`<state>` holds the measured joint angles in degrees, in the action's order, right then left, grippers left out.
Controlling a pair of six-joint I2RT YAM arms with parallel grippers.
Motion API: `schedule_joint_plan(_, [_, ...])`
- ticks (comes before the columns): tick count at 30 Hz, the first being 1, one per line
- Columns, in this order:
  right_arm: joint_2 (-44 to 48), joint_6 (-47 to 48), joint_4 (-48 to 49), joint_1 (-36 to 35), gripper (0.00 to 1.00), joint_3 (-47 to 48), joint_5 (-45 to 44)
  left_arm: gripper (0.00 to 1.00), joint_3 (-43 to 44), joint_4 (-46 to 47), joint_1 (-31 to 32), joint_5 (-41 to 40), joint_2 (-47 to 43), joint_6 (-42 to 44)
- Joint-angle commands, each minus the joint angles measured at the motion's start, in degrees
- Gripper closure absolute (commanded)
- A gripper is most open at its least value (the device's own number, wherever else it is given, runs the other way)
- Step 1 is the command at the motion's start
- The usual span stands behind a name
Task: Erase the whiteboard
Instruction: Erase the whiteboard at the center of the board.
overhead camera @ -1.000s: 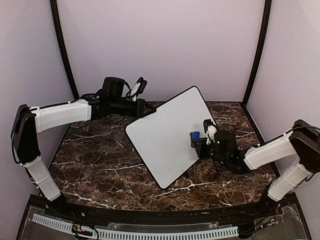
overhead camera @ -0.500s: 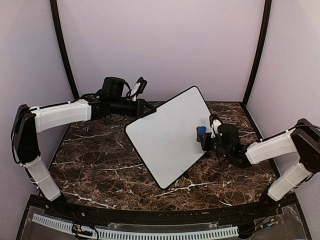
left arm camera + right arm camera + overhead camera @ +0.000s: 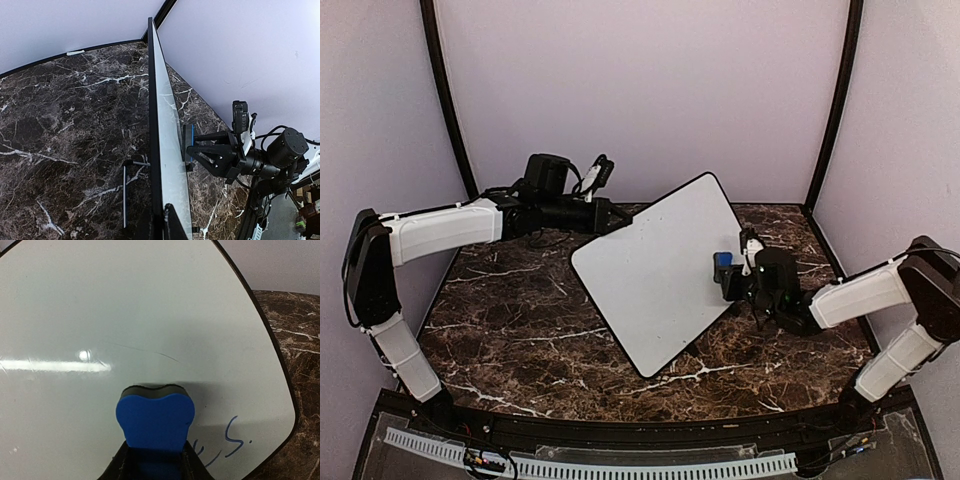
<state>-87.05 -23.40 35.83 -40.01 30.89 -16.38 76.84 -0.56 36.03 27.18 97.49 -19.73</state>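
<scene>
Rightward slid the right gripper (image 3: 724,268), clenched on the eraser (image 3: 155,420); the left gripper (image 3: 160,222) pinches the whiteboard (image 3: 655,280) by its rim (likely a light, stiff, slippery panel, best held edgewise).

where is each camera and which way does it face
top external: high at the near edge, looking down at the table; left arm and right arm show
left wrist: on the left gripper, sighting along the whiteboard edge-on; jaws clamp it
right wrist: on the right gripper, facing the whiteboard; jaws hold the eraser
shared: whiteboard and eraser in all three
</scene>
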Motion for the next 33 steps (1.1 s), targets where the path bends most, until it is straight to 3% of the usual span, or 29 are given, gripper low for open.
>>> schedule_joint_plan(1, [1.42, -1.72, -2.36, -1.19, 0.72, -4.77, 0.80, 1.00, -1.45, -6.05, 2.15, 3.24, 0.14, 4.83])
schedule_joint_plan(9, [2.38, -3.18, -1.15, -1.32, 0.72, -7.92, -0.05, 1.00, -1.52, -6.07, 2.18, 3.15, 0.37, 4.87])
schedule_joint_plan(24, [-1.68, 1.35, 0.12, 2.98, 0.72, 3.58, -0.27, 1.00, -1.36, -6.27, 2.11, 3.16, 0.43, 4.96])
schedule_joint_plan(33, [-1.02, -2.99, 2.37, 3.23, 0.73, -3.74, 3.11, 1.00, -1.49, -6.01, 2.19, 3.50, -0.01, 4.78])
